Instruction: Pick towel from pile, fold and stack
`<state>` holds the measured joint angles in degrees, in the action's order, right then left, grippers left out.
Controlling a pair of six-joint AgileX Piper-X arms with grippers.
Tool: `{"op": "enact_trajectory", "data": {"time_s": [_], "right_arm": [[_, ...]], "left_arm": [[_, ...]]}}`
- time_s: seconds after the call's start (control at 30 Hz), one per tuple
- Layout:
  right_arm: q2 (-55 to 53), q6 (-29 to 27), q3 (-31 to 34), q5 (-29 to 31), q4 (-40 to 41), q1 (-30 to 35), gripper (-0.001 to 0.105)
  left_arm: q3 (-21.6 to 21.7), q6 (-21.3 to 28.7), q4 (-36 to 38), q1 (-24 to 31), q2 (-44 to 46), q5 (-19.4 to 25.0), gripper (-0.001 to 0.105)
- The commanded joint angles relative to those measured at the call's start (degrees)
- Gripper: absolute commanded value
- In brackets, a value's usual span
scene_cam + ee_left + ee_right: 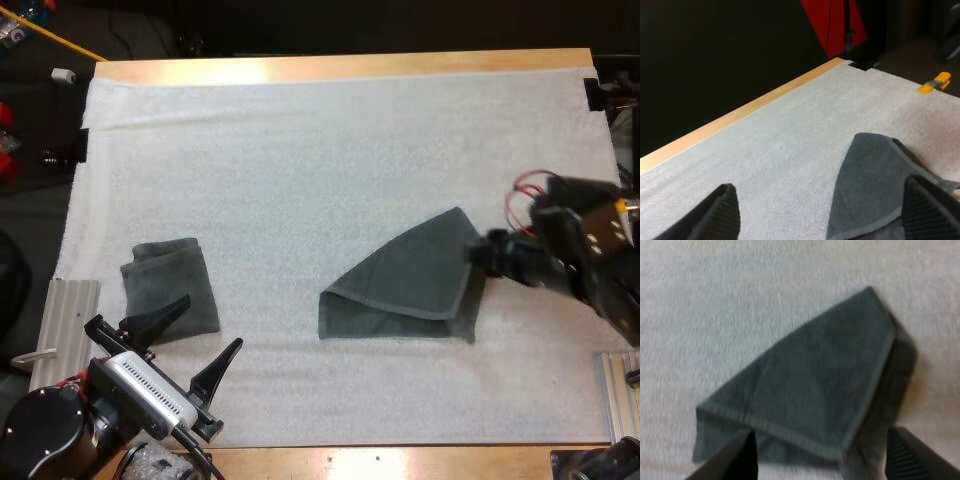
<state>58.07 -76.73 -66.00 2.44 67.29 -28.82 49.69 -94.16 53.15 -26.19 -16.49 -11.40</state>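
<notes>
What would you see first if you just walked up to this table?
A dark grey-green towel, folded over into a pointed shape, lies on the white mat, right of the middle. A smaller folded towel sits near the mat's left edge.

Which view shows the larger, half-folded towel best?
The high view: nearly the whole larger towel lies in sight. The right wrist view cuts off its near right corner; the left wrist view shows one end.

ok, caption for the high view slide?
Right arm at a half-folded towel; left arm, jaws open, beside a smaller folded towel on the white mat.
</notes>
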Motion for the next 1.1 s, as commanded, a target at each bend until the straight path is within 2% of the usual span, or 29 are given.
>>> {"op": "enact_trajectory", "data": {"time_s": [0.0, 0.3, 0.47, 0.57, 0.7, 0.9, 1.07], "right_arm": [[-1.48, -0.54, -0.54, 0.35, 2.44, -0.21, 0.054], [-9.18, 1.99, -0.54, -0.21, 12.28, -0.20, 0.054], [-9.58, 2.05, -0.01, -4.40, 15.21, -0.20, 0.054], [-9.58, 3.72, 2.55, -6.40, 12.39, -0.20, 0.054], [-9.58, 7.05, 10.32, -10.44, 5.71, -0.20, 0.054], [-9.58, 15.23, 23.32, -11.15, -6.32, -0.20, 0.054], [-9.58, 21.08, 31.08, -11.69, -16.46, -0.20, 0.054]], "left_arm": [[0.17, -0.48, -0.30, -0.30, -0.04, -0.02, 0.065], [0.17, -1.11, 0.44, -0.30, -0.04, -0.02, 0.065], [0.16, -1.11, 7.27, -0.30, -0.04, -0.04, 0.065], [-0.24, -1.11, 11.82, -0.30, -0.04, -1.74, 0.065], [-1.36, -1.11, 15.77, -0.30, -0.21, -2.57, 0.065], [-2.52, -1.11, 17.72, -0.30, -0.69, -4.23, 0.065], [-2.49, -1.11, 17.72, -0.30, -0.69, -5.39, 0.065]]}}
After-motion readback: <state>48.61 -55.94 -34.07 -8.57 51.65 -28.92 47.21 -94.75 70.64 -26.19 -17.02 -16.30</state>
